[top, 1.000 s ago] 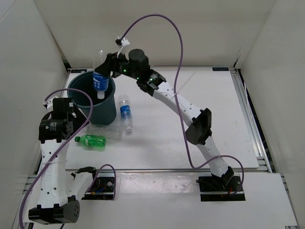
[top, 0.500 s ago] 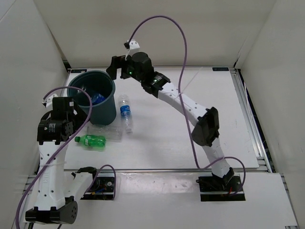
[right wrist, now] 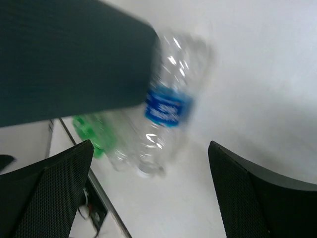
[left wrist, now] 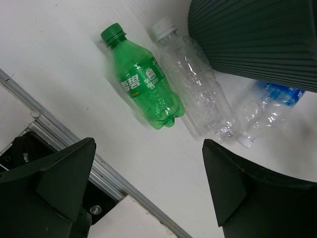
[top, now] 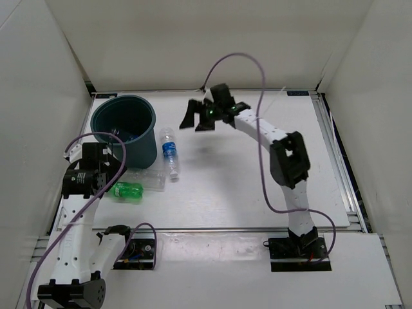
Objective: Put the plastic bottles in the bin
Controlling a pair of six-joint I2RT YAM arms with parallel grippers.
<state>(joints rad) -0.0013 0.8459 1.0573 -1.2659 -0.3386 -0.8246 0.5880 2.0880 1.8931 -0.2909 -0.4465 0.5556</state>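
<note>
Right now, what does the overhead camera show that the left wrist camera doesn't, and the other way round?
Only the overhead view shows the whole left arm and right arm, the open top of the bin, and the right gripper, open and apart from the bin. Only the left wrist view shows white lettering on the green bottle, the white cap of the crushed clear bottle, and the left gripper open, close up. Both show those two bottles, a blue-labelled bottle and the bin wall.

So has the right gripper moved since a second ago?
Yes. The right gripper has swung rightward, from over the teal bin to well right of it, open and empty.
</note>
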